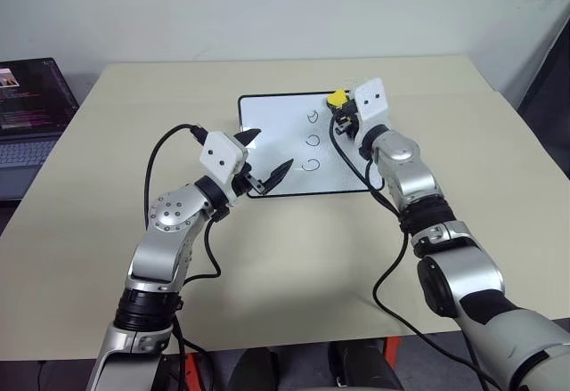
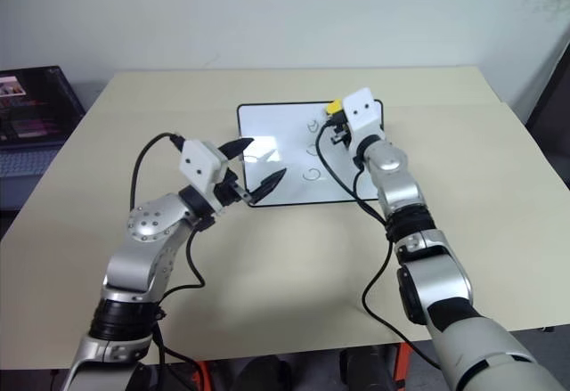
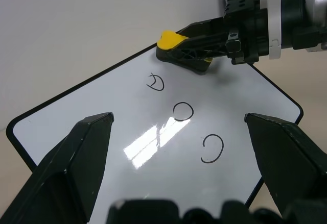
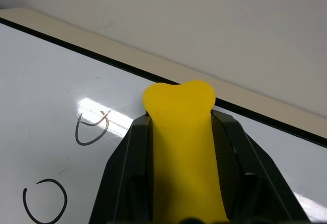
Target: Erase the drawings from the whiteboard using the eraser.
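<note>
Nearest to me, the left gripper hovers over the near-left corner of the whiteboard. Its two black fingers stand wide apart and hold nothing. I think I keep it there to steady the board, or only to keep it out of the way; I cannot tell if a fingertip touches the frame.

The whiteboard lies flat on the beige table, a little beyond the middle. On it the drawings make a short column of three thin black loops: the nearest one is an open ring, the middle one is also a ring, and the farthest looks like a small pointed shape. All three look whole, so in my judgement the erasing is not yet begun.

Farther on, the right gripper is closed on the eraser, which sits clamped between the two fingers with its yellow end pointing ahead. It is at the far-right part of the board, just beside the farthest loop and not over it. In the left wrist view its dark underside seems to rest on the white surface, but I cannot be sure of contact.

From here I would pull the eraser sideways over the top loop and then down the column toward me.

At the far left a laptop stands open, off the table.
</note>
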You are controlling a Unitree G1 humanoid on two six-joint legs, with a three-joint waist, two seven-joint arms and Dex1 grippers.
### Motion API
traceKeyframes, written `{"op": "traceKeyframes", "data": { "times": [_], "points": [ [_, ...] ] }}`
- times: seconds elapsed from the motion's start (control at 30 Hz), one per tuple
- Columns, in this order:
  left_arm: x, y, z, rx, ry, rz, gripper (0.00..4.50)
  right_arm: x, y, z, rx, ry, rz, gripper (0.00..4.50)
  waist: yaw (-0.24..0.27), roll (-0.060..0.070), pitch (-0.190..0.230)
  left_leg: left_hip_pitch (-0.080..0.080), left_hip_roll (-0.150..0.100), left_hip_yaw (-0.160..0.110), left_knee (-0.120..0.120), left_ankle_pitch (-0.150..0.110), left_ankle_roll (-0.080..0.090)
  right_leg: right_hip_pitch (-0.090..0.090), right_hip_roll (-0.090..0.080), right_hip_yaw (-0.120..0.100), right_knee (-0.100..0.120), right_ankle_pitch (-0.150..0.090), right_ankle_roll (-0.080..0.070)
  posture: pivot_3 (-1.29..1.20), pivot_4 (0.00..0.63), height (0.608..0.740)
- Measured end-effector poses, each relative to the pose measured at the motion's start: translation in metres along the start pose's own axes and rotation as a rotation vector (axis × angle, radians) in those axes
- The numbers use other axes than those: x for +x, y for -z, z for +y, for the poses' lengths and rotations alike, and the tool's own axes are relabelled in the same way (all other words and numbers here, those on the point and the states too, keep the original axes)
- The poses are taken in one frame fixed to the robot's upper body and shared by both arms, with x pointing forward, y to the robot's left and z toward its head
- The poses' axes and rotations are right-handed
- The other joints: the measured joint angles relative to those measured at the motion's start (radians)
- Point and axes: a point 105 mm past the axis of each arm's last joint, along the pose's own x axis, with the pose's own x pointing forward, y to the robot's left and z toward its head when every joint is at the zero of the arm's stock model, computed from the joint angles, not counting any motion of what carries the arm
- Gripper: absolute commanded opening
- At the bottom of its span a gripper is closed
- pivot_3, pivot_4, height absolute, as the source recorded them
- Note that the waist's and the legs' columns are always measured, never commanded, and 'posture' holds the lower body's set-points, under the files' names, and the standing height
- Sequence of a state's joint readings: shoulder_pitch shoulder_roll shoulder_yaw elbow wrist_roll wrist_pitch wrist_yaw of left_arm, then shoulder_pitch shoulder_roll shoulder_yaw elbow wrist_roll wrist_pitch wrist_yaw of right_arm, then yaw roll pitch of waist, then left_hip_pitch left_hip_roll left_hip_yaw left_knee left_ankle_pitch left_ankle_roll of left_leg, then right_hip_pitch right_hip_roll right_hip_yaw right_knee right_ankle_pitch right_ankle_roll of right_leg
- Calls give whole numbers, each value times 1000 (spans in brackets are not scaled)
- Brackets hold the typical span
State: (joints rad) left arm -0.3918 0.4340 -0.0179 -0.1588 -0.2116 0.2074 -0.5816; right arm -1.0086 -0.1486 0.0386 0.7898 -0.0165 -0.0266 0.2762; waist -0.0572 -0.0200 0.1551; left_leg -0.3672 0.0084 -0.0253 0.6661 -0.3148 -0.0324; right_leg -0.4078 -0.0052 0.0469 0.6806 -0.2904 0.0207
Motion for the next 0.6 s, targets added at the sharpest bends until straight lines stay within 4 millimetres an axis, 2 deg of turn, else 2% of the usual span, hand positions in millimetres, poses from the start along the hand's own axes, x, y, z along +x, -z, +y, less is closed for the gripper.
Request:
{"op": "traceKeyframes", "data": {
  "times": [0.3,0.5,0.6],
  "points": [
    [-1,1,0,1,-1,4,4500,5,-1,26,36,-42,-16,1238,-1,0,0,0,0,0,0,0,0,0,0,0,0,0,0,0,150,740],
    [-2,-3,-1,9,-1,-6,4500,1,8,53,60,-101,-14,1238,-1,0,0,0,0,0,0,0,0,0,0,0,1,0,0,0,150,740],
    [-2,-5,-1,14,0,-14,4500,-2,12,57,63,-114,-9,1238,0,0,0,1,0,0,1,0,0,0,0,0,1,0,0,0,150,740]
  ]
}}
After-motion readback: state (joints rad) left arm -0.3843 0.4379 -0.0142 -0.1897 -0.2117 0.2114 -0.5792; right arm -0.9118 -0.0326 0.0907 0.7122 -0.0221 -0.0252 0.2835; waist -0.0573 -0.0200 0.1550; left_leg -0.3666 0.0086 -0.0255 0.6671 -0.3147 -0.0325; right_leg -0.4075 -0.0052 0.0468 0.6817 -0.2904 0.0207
